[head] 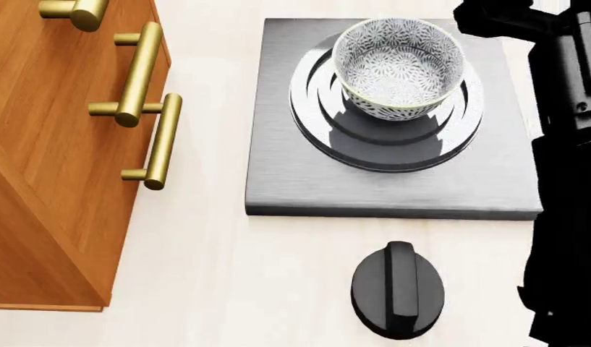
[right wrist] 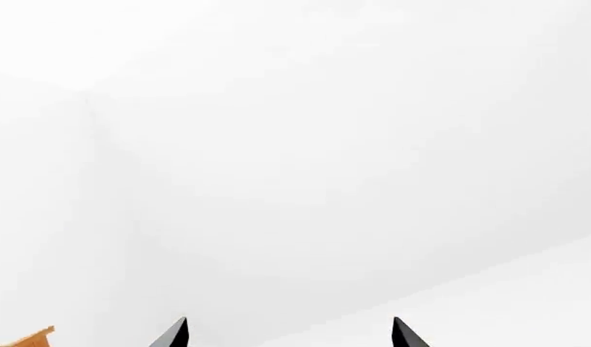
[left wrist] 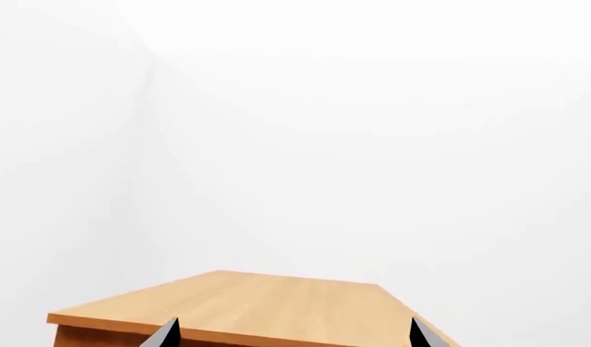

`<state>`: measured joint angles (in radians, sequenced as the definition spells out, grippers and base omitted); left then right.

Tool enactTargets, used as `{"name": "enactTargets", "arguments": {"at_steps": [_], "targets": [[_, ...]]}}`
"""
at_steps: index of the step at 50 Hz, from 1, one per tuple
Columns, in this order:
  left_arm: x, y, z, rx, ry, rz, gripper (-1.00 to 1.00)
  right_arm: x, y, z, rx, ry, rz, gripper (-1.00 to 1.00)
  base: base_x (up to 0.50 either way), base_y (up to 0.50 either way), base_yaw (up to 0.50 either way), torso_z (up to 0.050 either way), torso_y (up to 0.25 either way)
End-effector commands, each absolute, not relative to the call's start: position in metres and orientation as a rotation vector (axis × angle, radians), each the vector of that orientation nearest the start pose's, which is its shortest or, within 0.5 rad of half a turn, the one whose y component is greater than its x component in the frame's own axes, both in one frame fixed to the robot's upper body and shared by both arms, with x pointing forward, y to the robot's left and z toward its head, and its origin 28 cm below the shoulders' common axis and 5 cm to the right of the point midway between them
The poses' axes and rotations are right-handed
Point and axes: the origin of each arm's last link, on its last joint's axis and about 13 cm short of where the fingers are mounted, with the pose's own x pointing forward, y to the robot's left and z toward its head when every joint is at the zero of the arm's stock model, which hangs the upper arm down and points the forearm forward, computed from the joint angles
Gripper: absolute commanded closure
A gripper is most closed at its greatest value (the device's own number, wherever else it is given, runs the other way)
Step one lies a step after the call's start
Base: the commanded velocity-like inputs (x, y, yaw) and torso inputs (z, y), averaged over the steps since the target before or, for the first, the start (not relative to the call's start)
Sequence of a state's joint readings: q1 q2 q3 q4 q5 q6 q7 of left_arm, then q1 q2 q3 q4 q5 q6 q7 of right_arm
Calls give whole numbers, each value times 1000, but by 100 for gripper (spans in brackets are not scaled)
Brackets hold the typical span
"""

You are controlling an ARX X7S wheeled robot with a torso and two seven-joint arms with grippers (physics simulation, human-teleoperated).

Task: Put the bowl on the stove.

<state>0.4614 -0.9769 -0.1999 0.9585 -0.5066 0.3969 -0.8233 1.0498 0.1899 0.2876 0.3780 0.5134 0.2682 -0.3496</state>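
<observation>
Bright even light, sharp renders, glare on stove (head: 392, 181) rings, soft shadows

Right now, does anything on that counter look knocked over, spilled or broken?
Nothing stands out. The bowl sits upright on the stove, over its burner rings, empty and whole. The black knob lies on the counter in front of the stove.

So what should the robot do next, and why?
Probably nothing more than keep both arms back and stop. The bowl already sits upright on the burner rings of the stove, with nothing gripping it. The left gripper and right gripper both show spread fingertips with nothing between them, facing a bare wall, so the job looks done.
</observation>
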Motion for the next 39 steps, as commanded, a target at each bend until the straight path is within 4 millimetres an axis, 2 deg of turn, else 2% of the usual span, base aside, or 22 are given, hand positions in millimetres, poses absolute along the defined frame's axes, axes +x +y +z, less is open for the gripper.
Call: {"name": "enactTargets", "arguments": {"at_steps": [1, 7, 12, 26, 30, 34, 39], "targets": [[111, 273, 214, -33, -829, 89, -100, 338, -201, 239, 578, -757, 250, -100, 0, 0, 0, 0, 0], [111, 273, 213, -31, -827, 88, -100, 328, -201, 232, 606, -789, 256, -100, 0, 0, 0, 0, 0], [112, 273, 213, -31, -824, 85, -100, 318, -198, 233, 687, -900, 311, -100, 0, 0, 0, 0, 0], [115, 272, 207, -35, -805, 76, -100, 306, -188, 232, 827, -1019, 437, -100, 0, 0, 0, 0, 0], [115, 271, 209, -39, -809, 68, -100, 304, -184, 235, 807, -1004, 444, -100, 0, 0, 0, 0, 0], [115, 271, 209, -52, -810, 69, -100, 293, -183, 238, 844, -1039, 468, -100, 0, 0, 0, 0, 0], [119, 268, 206, -61, -798, 52, -100, 290, -177, 230, 834, -988, 471, -100, 0, 0, 0, 0, 0]]}}
